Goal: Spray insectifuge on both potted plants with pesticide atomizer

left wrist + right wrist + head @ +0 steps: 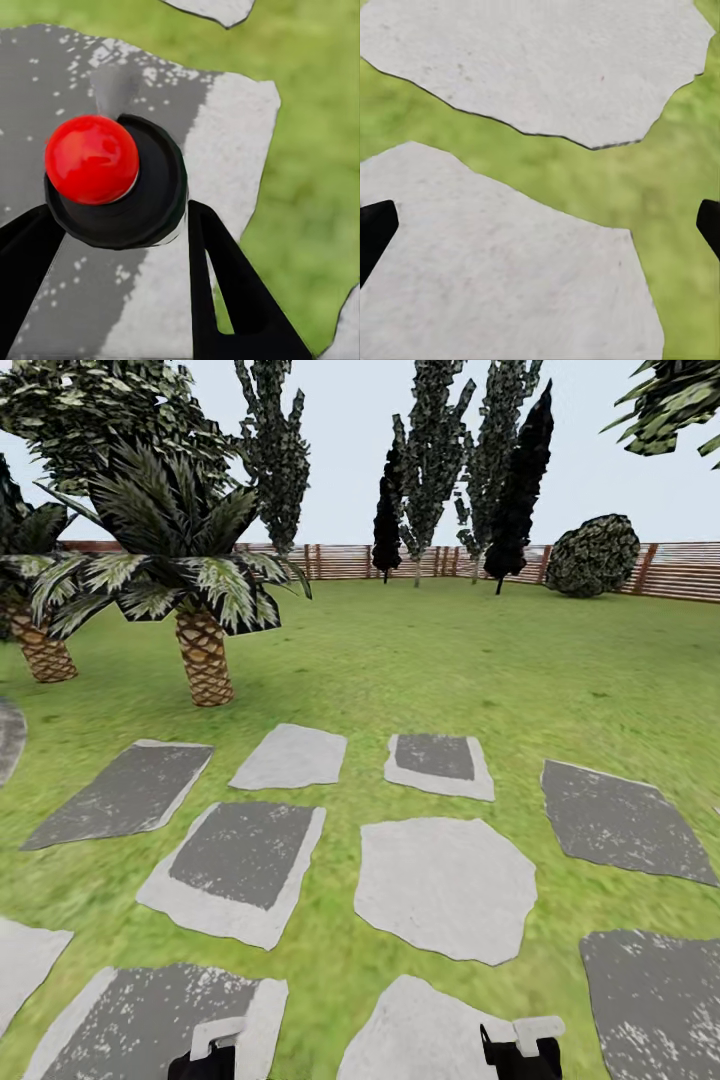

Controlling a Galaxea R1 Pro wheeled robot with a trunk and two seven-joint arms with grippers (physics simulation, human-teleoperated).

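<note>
Stepping stones [445,885] before palms [190,590], fence [680,570] behind

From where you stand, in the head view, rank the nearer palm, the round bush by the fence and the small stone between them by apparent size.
1. Nearer palm
2. Round bush and small stone: look alike, and the bush stands farther off, so unranked.

A: What sort of place?

B: Outdoor garden, w/ green lawn [480,660] running from the near ground up to a brown slatted fence [350,560] at the far edge.

A: What shows it?

B: Grey stepping stones [445,885] set in the grass on the near side of the lawn, strips of grass between them. Two palms [190,585] stand on the lawn just beyond the stones, off to the left. Tall dark cypress-type trees [515,480] stand near the fence, round shrub [592,555] beside them at the right. Pale sky above the fence.
</note>
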